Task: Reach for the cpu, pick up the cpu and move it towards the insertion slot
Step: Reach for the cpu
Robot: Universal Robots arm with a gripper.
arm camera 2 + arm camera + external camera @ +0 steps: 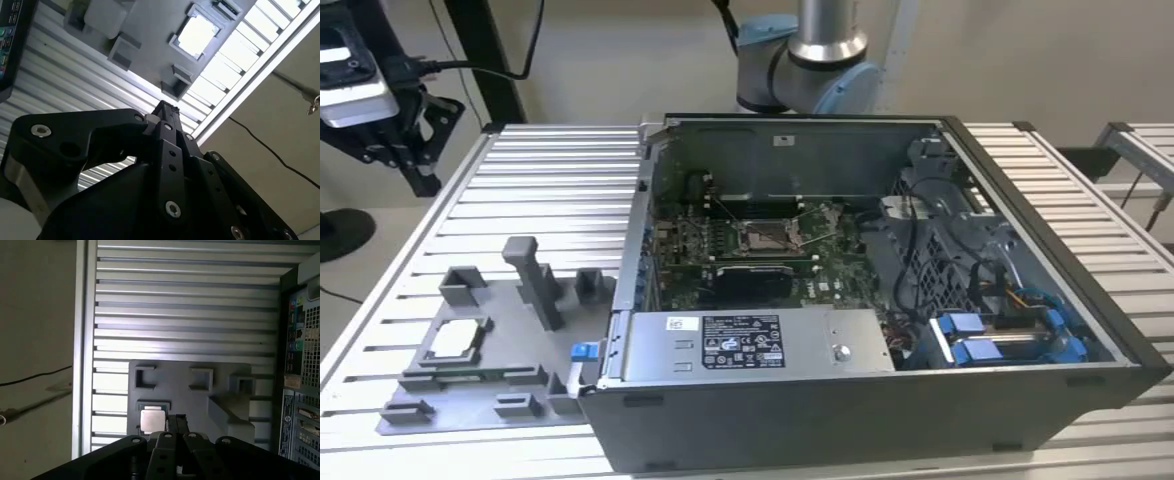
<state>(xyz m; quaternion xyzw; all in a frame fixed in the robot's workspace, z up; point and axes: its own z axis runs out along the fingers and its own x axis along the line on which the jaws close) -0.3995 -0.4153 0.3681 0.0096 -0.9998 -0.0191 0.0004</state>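
Cpu point(458, 340) sat in its pocket on the grey fixture point(507, 350), on the slatted surface point(547, 190) at the exterior view's left of the PC case point(854, 400). Insertion slot point(765, 237) was inside the case. Gripper point(177, 419) hung above the fixture, clear of the cpu, with fingers point(164, 112) closed together on nothing.

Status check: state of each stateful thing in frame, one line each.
cpu: lying flat in a recess of the grey fixture, not gripped.
insertion slot: empty, dark centre exposed.
gripper: shut, holding nothing, not touching the cpu.
computer case: lying on its side, side panel off, board exposed.
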